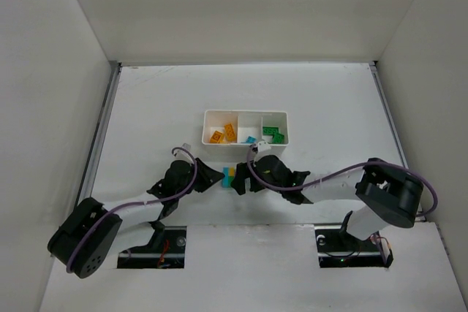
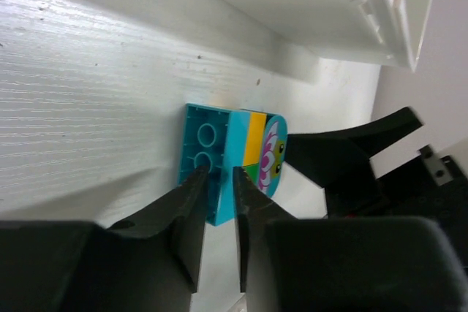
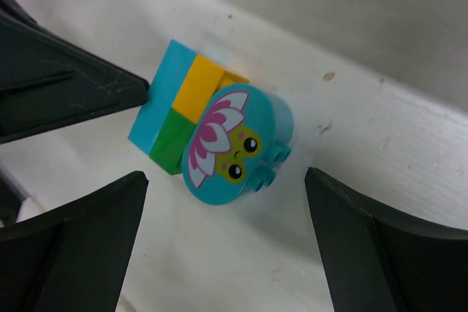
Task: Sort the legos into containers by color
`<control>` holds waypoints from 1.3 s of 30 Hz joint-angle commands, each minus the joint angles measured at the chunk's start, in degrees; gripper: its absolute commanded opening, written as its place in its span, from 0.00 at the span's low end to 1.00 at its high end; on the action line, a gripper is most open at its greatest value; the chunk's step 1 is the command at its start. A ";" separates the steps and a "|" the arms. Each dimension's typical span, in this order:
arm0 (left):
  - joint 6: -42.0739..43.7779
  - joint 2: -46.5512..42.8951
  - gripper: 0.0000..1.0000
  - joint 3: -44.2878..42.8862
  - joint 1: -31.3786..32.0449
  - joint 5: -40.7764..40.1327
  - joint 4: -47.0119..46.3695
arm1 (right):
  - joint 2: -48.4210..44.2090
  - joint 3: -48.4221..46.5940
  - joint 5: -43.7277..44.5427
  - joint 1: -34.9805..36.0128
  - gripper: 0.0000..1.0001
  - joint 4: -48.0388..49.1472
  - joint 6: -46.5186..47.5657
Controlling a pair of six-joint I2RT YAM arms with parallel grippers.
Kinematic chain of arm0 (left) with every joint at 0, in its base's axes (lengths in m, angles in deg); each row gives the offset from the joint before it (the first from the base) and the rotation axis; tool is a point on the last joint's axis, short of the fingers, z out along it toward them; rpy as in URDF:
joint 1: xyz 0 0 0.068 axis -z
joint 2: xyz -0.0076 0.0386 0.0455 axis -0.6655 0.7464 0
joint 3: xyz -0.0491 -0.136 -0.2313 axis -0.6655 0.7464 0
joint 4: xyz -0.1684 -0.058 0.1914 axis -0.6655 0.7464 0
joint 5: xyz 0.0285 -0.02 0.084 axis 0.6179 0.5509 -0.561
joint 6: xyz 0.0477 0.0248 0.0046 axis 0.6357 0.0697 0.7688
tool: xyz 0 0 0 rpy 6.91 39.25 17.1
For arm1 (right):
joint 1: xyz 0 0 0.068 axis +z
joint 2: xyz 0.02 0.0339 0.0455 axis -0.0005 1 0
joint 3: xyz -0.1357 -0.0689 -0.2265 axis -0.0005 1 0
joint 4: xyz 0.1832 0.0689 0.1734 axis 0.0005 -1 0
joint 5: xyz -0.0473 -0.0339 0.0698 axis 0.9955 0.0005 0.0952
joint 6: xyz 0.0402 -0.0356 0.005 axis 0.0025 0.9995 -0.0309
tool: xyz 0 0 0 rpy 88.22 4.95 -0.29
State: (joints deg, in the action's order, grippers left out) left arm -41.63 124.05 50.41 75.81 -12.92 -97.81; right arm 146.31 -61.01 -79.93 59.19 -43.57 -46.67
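A lego clump (image 1: 229, 177) lies on the table just in front of the white tray (image 1: 246, 112). It joins cyan, yellow and green bricks, and a round cyan piece with a flower face (image 3: 219, 144) sits on its end. My left gripper (image 2: 221, 177) stands with its jaws a little apart, straddling the edge of the clump's cyan brick (image 2: 205, 144) without visibly pinching it. My right gripper (image 3: 225, 180) is wide open, one finger on either side of the round piece, touching nothing. The tray holds yellow legos (image 1: 223, 134) on the left, a cyan one (image 1: 251, 139) in the middle and green ones (image 1: 273, 134) on the right.
The tray's front wall (image 2: 241, 49) runs close behind the clump. Both grippers (image 1: 216, 175) (image 1: 245, 180) face each other tip to tip across it. White walls enclose the table on three sides.
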 commanded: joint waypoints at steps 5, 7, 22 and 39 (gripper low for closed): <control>5.35 -0.01 0.30 -3.86 -2.22 1.24 3.83 | 1.44 -8.30 2.26 0.32 1.00 -12.83 15.22; 5.96 -1.23 0.34 -4.30 -3.10 1.51 5.06 | 2.75 -10.32 0.50 0.32 1.00 -14.85 18.83; 9.66 -9.50 0.40 -3.95 -10.57 5.72 13.16 | 12.25 -18.77 -1.70 1.64 0.93 -18.73 29.48; 5.18 -10.12 0.67 -3.42 -6.19 16.80 5.07 | -0.67 -13.06 -1.70 4.54 0.62 -16.35 28.08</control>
State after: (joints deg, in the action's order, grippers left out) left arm -34.70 114.78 47.92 67.65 1.05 -87.21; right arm 148.08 -74.45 -80.69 63.43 -62.23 -17.95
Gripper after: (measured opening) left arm 0.666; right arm 0.699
